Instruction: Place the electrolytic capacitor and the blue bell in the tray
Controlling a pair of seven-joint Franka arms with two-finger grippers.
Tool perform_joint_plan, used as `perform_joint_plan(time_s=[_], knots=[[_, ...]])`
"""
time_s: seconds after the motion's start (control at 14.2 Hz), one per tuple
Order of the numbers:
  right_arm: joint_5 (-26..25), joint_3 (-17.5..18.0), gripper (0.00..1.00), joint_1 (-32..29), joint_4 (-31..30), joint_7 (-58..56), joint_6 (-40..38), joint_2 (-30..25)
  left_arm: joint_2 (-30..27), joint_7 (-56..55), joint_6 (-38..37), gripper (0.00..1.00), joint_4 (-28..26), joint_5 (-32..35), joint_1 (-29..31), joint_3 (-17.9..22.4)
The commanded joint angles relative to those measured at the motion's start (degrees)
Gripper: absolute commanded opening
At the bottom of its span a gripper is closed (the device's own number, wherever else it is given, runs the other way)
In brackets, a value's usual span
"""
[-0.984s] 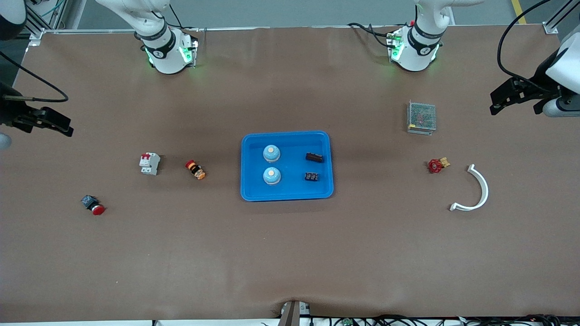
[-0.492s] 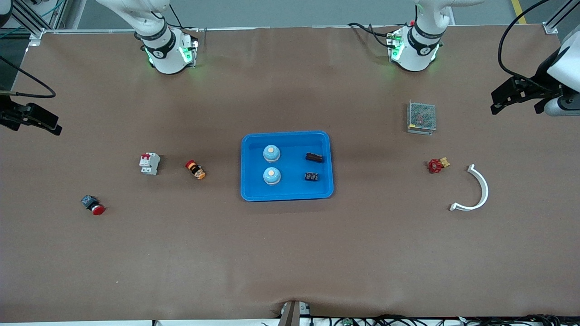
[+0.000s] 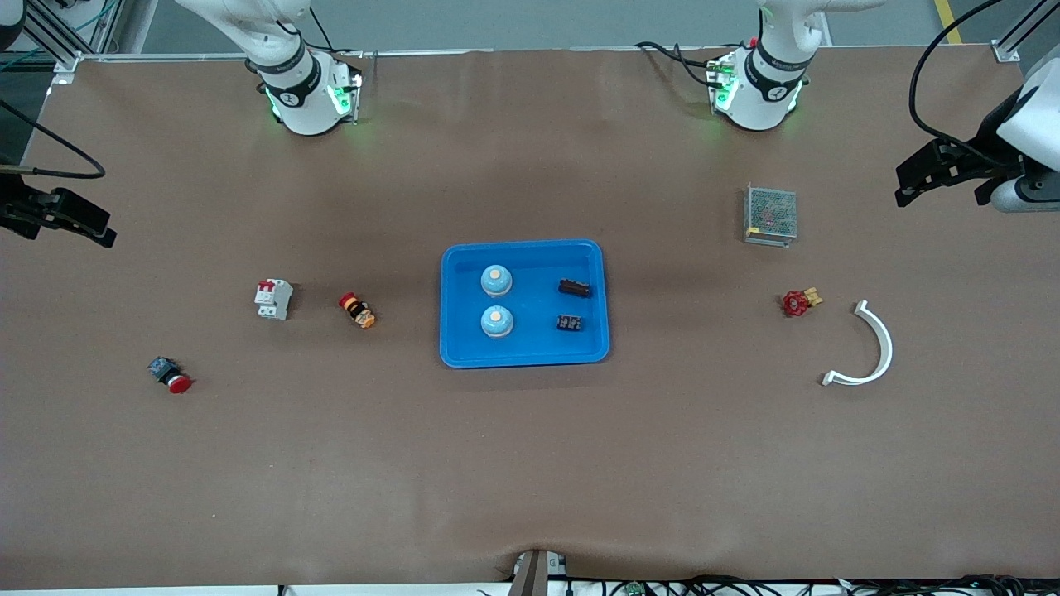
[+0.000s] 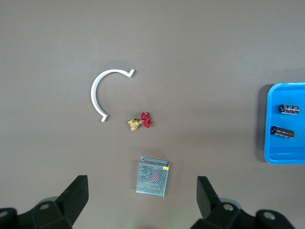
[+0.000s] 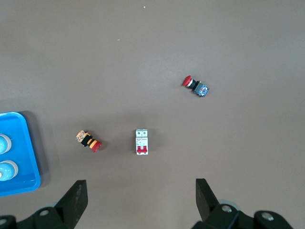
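Note:
The blue tray (image 3: 534, 352) lies mid-table. In it are two blue bells (image 3: 496, 281) (image 3: 496, 322) and two dark electrolytic capacitors. The left wrist view shows the tray's edge (image 4: 286, 158) with the capacitors (image 4: 282, 132). The right wrist view shows the tray's rim (image 5: 21, 183) and both bells (image 5: 5, 171). My left gripper (image 3: 904, 187) (image 4: 143, 196) is open and empty, up over the left arm's end of the table. My right gripper (image 3: 101, 230) (image 5: 141, 198) is open and empty over the right arm's end.
A mesh metal box (image 3: 771, 214), a red valve (image 3: 798, 302) and a white curved piece (image 3: 869, 348) lie toward the left arm's end. A white circuit breaker (image 3: 273, 299), an orange-red switch (image 3: 357, 310) and a red push button (image 3: 170, 375) lie toward the right arm's end.
My right gripper has drawn back a little toward its end of the table, then held still. The left gripper and the things on the table have not moved.

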Motion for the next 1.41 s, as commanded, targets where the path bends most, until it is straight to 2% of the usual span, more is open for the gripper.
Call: perform_joint_plan(time_s=[0.0,0.07,0.14,0.28,1.34], knots=[[0.21,-8.7,1.0,8.86,1.54,0.51,-0.74,-0.19,0.81,-0.39,-1.79,1.0,1.57,1.18,0.0,-0.07],[1.17,-12.15,1.0,11.09,1.89,0.43,-0.48,-0.1,0.81,-0.47,-2.14,1.0,1.48,1.18,0.0,-0.07],[2.83,-12.79,1.0,10.85,1.9,0.25,-0.31,-0.01,0.81,-0.48,-2.32,1.0,1.48,1.18,0.0,-0.07],[4.25,-12.89,1.0,10.76,1.9,0.16,-0.3,-0.01,0.81,-0.48,-2.32,1.0,1.57,1.18,-0.09,-0.07],[4.34,-12.97,1.0,9.53,2.43,0.07,-0.13,0.08,0.81,-0.56,-2.58,1.0,1.48,1.18,-0.27,-0.16]])
